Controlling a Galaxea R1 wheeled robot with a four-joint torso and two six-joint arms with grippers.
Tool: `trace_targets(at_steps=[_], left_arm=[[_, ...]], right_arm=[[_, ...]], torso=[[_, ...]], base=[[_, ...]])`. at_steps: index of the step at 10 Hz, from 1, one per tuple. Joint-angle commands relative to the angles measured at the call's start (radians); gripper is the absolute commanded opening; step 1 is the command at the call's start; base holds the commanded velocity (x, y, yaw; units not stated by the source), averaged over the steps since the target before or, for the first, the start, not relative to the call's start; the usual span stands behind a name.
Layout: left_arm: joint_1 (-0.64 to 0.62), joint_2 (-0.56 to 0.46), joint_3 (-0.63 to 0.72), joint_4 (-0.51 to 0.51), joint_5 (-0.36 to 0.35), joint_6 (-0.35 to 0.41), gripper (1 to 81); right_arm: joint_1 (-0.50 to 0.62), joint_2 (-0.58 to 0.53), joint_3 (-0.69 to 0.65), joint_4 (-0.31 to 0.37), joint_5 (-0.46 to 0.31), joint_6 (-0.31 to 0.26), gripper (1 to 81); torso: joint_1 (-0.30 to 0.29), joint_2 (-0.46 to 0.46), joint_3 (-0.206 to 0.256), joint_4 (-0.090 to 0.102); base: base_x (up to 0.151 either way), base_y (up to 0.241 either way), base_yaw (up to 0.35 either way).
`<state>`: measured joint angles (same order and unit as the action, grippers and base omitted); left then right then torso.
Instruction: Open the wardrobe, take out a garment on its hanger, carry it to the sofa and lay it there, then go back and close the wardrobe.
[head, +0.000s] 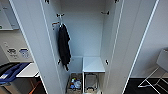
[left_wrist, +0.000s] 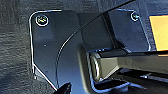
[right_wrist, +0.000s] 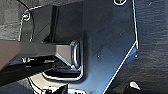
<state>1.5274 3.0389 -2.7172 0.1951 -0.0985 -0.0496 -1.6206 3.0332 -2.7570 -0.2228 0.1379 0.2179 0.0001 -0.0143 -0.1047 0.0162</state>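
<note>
So the tall white two-door wardrobe (head: 85, 37) takes up most of the head view, with both panel doors swung wide open, one at 9 o'clock and the other at 3 o'clock. Inside, a long black fabric garment (head: 64, 47) hangs at about 10 o'clock from centre, close against the left door, under a small hook or hanger I can't make out well. Lower down, around 6 o'clock, there's a white box-like shelf (head: 93, 64) with a grey container (head: 90, 82) under it, and just beside that at 7 o'clock a woven basket (head: 74, 83) with some blue and light bits in it. Outside the wardrobe, a blue-and-black bin (head: 11, 72) sits at 8 o'clock, and a white-framed chair (head: 157, 72) at 4 o'clock on dark floor. Both wrist views look down over dark carpet past the robot's own plate; the right pincer is wide open, but can't tell whether the left one is wide or narrow.
</note>
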Motion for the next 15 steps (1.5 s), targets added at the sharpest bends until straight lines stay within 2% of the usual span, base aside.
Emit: trace_targets(at_steps=[1,3,10,15], left_arm=[[-0.033,0.002,0.001,-0.008,0.052,0.002,81.1],[-0.033,0.003,0.001,-0.008,0.046,0.000,81.1],[-0.033,0.003,0.004,-0.008,0.045,0.000,81.1],[-0.033,-0.001,0.004,-0.009,0.066,-0.018,81.1]], right_arm=[[0.029,0.002,0.002,-0.006,-0.052,-0.002,81.1],[0.029,0.008,-0.001,-0.006,-0.054,-0.002,81.1],[0.024,0.022,-0.004,-0.003,-0.054,-0.002,81.1],[0.047,0.025,-0.007,0.000,-0.077,0.006,81.1]], torso=[[0.000,0.000,0.000,0.000],[0.000,0.000,0.000,0.000],[0.001,-0.001,0.001,0.000],[0.001,0.000,0.000,0.000]], base=[[0.000,0.000,0.000],[0.060,0.000,0.000],[0.146,0.000,0.000],[0.000,0.000,0.000]])
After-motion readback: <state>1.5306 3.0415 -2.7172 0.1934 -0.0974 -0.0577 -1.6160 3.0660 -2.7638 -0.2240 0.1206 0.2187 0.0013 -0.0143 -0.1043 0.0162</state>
